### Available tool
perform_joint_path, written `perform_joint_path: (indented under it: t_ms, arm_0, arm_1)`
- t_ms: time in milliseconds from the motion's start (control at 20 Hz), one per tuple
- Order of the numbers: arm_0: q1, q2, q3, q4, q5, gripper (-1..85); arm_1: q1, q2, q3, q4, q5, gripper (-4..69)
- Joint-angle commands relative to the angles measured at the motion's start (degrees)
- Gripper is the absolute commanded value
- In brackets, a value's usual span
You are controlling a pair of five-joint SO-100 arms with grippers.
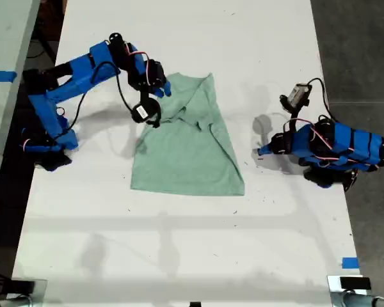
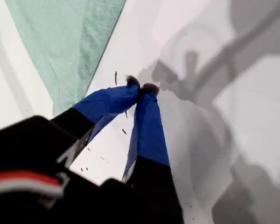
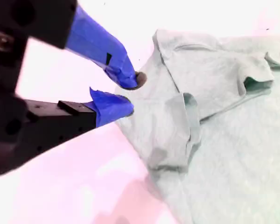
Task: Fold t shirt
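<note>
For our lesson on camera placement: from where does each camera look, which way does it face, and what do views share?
Exterior view: overhead, facing down on the table, the t shirt and both blue arms.
First wrist view: on my first end effector, shut, looking down at bare table, shirt edge beyond.
Second wrist view: on my second end effector, nearly shut beside the shirt's folded edge.
Shared: all three show the t shirt.
</note>
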Motion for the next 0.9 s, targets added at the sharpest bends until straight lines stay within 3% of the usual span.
perform_joint_path:
  t_ms: [0, 150, 450, 750, 800, 850]
  arm_0:
    - [-0.7, 23.6, 25.2, -4.7, -3.1, 5.6]
    - [-0.2, 45.9, 51.2, -13.4, -7.0, 5.8]
    - [7.0, 52.4, 80.1, -35.7, -14.9, 1.2]
    - [4.0, 75.1, 99.6, -39.6, -14.7, -0.2]
    - [4.3, 83.8, 104.3, -38.0, -14.9, -0.2]
    - [4.3, 96.2, 108.0, -32.2, -14.9, -0.2]
  arm_1:
    - [-0.5, 0.6, 3.0, -0.9, -0.4, 1.9]
    - [-0.4, 0.6, 3.0, -0.9, -0.4, 1.9]
    - [-0.3, 0.6, 3.0, -0.9, -0.1, 1.9]
    - [-0.2, 0.6, 3.0, -0.9, -0.1, 1.9]
    - [-0.3, 0.6, 3.0, -0.9, -0.1, 1.9]
    - [-0.2, 0.6, 3.0, -0.9, -0.1, 1.9]
